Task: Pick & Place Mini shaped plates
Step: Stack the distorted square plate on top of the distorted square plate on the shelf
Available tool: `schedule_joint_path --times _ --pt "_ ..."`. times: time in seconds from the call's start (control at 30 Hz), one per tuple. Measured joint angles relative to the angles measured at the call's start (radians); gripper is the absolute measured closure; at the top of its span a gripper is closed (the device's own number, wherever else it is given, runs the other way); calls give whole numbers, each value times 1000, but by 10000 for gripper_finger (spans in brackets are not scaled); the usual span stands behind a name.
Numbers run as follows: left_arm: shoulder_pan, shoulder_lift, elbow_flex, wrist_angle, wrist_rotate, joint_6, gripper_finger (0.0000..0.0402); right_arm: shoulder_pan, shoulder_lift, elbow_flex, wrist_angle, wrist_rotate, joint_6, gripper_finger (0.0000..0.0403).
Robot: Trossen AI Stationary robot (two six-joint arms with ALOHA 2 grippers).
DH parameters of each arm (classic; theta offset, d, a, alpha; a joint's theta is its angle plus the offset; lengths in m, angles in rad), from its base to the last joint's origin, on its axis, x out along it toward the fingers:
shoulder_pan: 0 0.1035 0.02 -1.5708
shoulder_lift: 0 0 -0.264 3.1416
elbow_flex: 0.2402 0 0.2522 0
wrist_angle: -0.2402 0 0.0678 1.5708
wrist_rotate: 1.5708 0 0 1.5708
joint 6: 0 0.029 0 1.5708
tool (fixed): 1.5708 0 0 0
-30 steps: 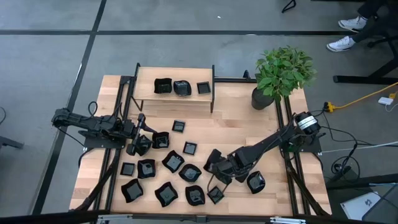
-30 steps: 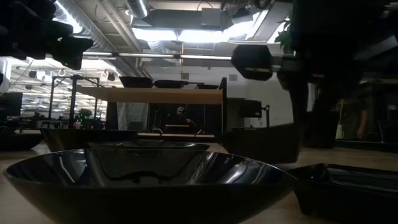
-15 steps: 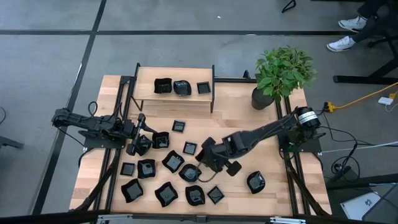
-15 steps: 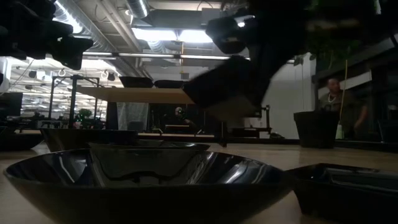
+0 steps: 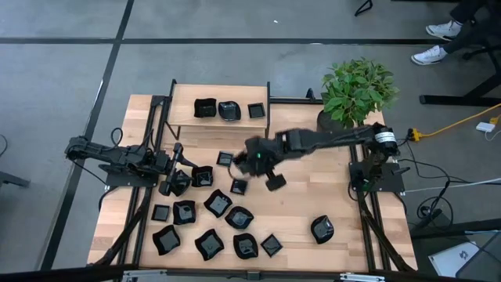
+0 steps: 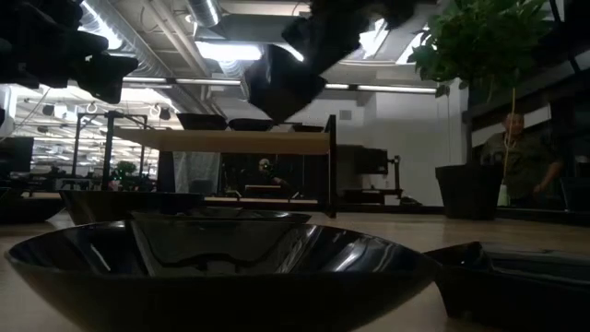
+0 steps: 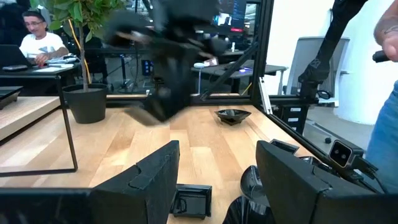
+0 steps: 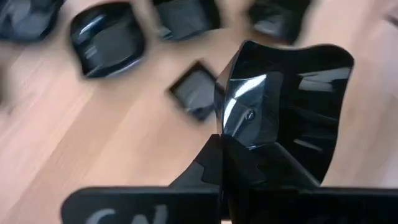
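Plates [image 5: 205, 229] lie scattered over the near left part of the desk [image 5: 313, 180], three more sit on the raised shelf [image 5: 184, 102] at the back, and one round one [image 5: 322, 229] lies alone toward the near right. One plate [image 8: 283, 112] is off the desk: it stands on edge in the right pincer [image 8: 233, 155], its glossy hollow face turned to the wrist camera, rising straight out from between the fingers.

From above, the right arm reaches across the middle of the desk and its pincer [image 5: 252, 160] hangs in the air just in front of the shelf, above a small square plate [image 5: 239, 186]; the carried plate itself is only a dark blur there. The right wrist view alone shows the grip plainly, with other plates on the wood well below. The low view shows the carried plate [image 6: 281, 83] as a dark shape high above the desk, in front of the shelf, and a person beside the plant pot [image 6: 470, 191].

The right pincer is pressed together on the plate's rim. The left pincer [image 5: 174, 182] waits at the left edge with fingers spread; in its wrist view a plate [image 7: 252, 202] lies low between the fingers [image 7: 152, 180], and contact cannot be told.
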Motion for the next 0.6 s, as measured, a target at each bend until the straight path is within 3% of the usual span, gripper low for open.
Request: schedule_joint_path --times 0.23,0.6 --pt "0 0 0 0 0 0 194 -104 3 73 38 3 134 401" --pt "0 0 0 3 -1 0 194 -165 51 179 117 -12 436 402"
